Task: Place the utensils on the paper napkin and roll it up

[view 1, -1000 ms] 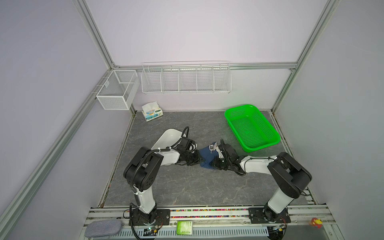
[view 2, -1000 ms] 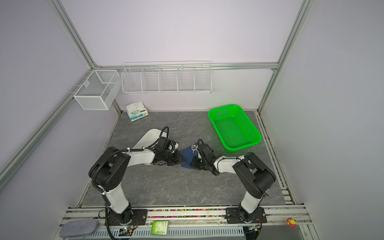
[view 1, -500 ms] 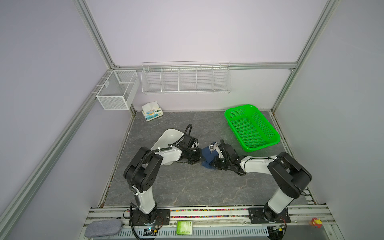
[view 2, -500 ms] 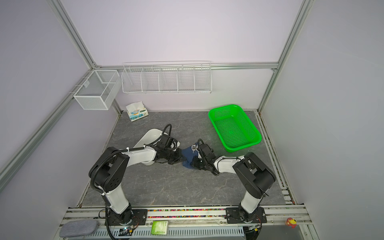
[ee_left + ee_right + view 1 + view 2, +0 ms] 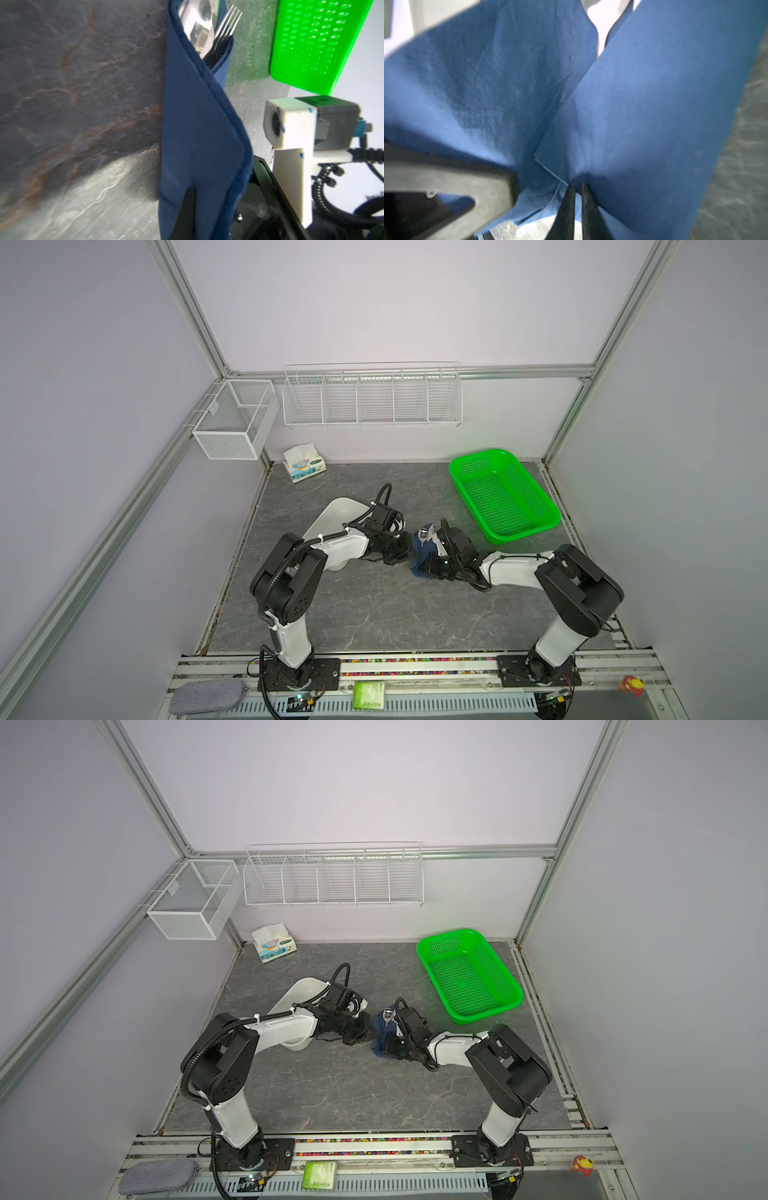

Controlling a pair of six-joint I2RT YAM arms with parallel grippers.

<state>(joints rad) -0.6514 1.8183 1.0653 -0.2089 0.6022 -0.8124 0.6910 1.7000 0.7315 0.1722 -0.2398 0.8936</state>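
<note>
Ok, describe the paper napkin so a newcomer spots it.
On the grey tabletop, look midway between left gripper and right gripper. The paper napkin is the dark navy wrap with silver cutlery poking out, unlike the white tissue pack at the back.

The napkin (image 5: 420,551) is found in the middle of both top views. It is touched by the left gripper (image 5: 188,192) on its left side and by the right gripper (image 5: 577,185) on its right side. The utensils (image 5: 199,25) are wrapped inside it, and their heads stick out at its upper end. The basket (image 5: 505,493) is placed to the upper right. The tissue pack (image 5: 304,462) is placed to the upper left, by the back wall. A dish (image 5: 332,514) is set just left of the left gripper.
</note>
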